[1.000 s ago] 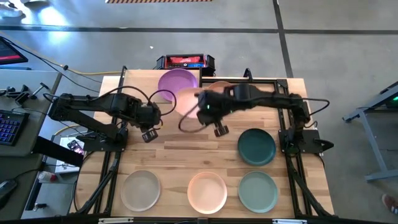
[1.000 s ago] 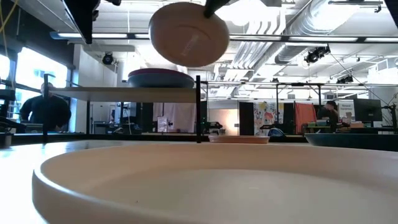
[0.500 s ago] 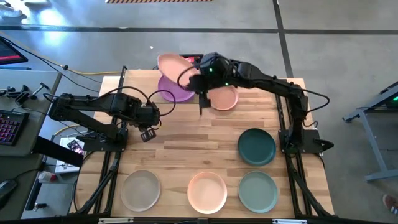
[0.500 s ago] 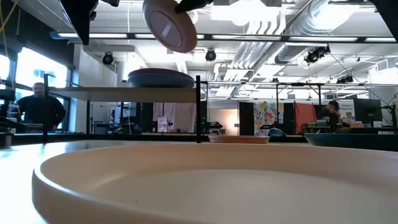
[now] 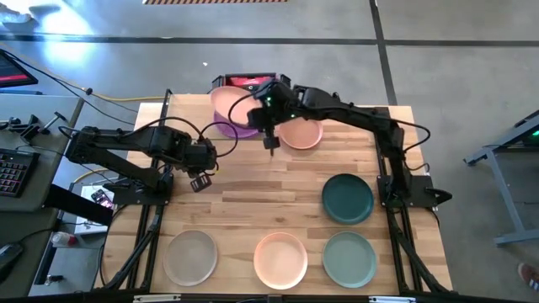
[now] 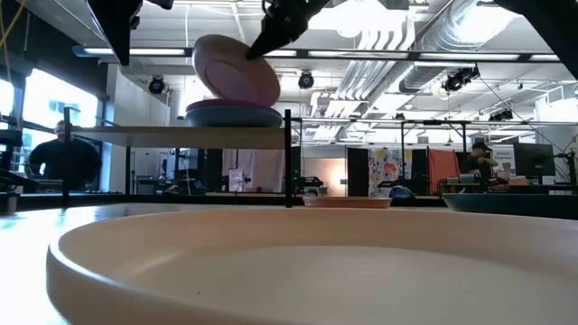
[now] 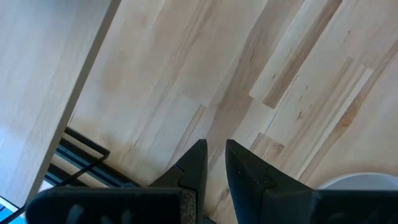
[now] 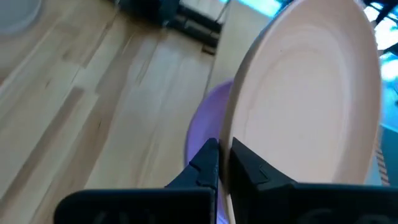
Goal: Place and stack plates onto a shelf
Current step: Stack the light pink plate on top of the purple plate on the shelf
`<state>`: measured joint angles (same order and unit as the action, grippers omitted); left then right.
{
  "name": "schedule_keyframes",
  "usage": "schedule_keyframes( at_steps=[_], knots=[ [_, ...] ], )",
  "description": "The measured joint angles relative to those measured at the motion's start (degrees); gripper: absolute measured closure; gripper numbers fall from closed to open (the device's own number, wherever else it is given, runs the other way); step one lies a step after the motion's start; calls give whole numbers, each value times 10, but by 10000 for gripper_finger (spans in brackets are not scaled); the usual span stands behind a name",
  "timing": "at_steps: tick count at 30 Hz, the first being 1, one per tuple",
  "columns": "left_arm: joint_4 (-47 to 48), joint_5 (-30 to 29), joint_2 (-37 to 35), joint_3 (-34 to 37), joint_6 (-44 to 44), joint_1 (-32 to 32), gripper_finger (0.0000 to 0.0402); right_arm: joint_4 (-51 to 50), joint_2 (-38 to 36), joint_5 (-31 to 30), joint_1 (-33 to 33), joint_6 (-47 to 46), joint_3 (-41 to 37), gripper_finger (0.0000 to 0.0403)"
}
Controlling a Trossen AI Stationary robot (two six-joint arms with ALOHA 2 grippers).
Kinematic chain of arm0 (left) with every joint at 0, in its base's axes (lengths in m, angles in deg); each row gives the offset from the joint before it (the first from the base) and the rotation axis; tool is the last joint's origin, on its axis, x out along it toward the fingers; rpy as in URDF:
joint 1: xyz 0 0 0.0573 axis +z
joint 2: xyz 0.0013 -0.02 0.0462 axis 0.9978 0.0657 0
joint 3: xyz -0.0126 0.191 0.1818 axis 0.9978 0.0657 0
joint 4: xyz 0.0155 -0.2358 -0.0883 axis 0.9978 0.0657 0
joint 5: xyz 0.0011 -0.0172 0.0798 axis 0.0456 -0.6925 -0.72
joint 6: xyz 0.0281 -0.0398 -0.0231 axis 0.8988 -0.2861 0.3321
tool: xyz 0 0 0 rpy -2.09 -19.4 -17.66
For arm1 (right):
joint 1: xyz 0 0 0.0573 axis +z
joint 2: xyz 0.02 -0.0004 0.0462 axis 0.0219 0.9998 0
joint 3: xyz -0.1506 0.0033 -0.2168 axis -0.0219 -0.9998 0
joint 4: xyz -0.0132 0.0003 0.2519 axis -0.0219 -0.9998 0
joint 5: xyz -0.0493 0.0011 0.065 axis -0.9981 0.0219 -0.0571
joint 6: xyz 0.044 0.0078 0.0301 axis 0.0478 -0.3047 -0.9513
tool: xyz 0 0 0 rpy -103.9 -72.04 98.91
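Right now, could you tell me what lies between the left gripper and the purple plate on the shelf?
In the high view, bare wooden tabletop, the shelf's edge and the left arm's black cable loop separate the left gripper from the purple plate.

No readable text in any view.

The red-and-black box (image 5: 250, 82) at the top centre of the overhead frame carries a label too small to read, and the posters (image 6: 388, 167) far back in the room, right of centre in the level view, show only colour patches with no legible words or numbers.
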<state>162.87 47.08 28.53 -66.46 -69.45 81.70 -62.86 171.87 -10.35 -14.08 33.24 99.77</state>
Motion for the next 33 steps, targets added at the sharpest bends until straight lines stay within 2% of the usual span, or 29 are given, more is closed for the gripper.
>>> schedule_keyframes(
  at_steps=[8, 12, 20, 24, 33],
  knots=[
    [0, 0, 0, 0, 0, 0, 353, -36, 26, -11, 7, 64, 0, 403],
    [0, 0, 0, 0, 0, 0, 353, -45, 30, -54, 8, 97, 0, 403],
    [0, 0, 0, 0, 0, 0, 353, -46, 31, -62, 8, 129, 0, 403],
    [0, 1, 0, 0, 0, 0, 353, -54, 31, -88, 8, 147, 0, 402],
    [0, 2, 0, 0, 0, 0, 353, -53, 31, -103, 8, 166, 0, 378]
  ],
)
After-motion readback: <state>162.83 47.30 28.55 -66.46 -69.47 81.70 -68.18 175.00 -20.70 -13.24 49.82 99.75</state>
